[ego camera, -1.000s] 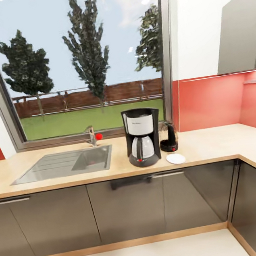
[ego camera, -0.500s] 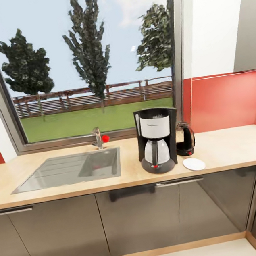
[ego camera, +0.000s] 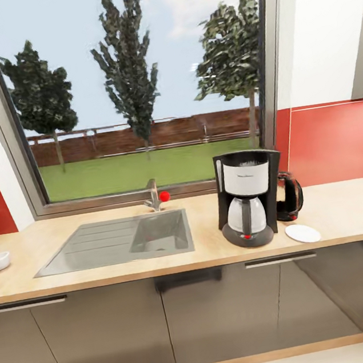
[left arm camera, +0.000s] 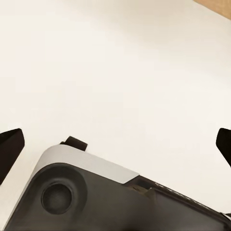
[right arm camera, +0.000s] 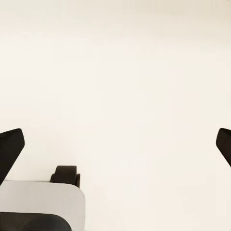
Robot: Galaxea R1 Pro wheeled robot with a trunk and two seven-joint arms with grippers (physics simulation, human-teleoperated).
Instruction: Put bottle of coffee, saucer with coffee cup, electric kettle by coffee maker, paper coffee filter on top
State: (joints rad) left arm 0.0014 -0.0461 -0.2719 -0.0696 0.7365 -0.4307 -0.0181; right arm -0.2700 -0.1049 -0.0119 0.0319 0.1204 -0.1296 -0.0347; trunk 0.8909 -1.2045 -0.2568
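On the long beige wood-look countertop [ego camera: 347, 213], the tall black-and-white coffee maker [ego camera: 246, 197] stands with the flat round white saucer [ego camera: 302, 233] at its 4 o'clock and the dark rounded kettle [ego camera: 289, 196] at 2 o'clock, both jaws spread empty.

My coffee maker [ego camera: 247, 198] hides part of the electric kettle [ego camera: 290, 196]. The countertop [ego camera: 347, 210] runs off both sides. Each hand shows dark fingertips [left arm camera: 10, 149] at the picture edges.

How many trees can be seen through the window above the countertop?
3. One tree stands at the left, a taller one in the middle above the tap, and one at the right above the coffee maker. The window frame may hide others.
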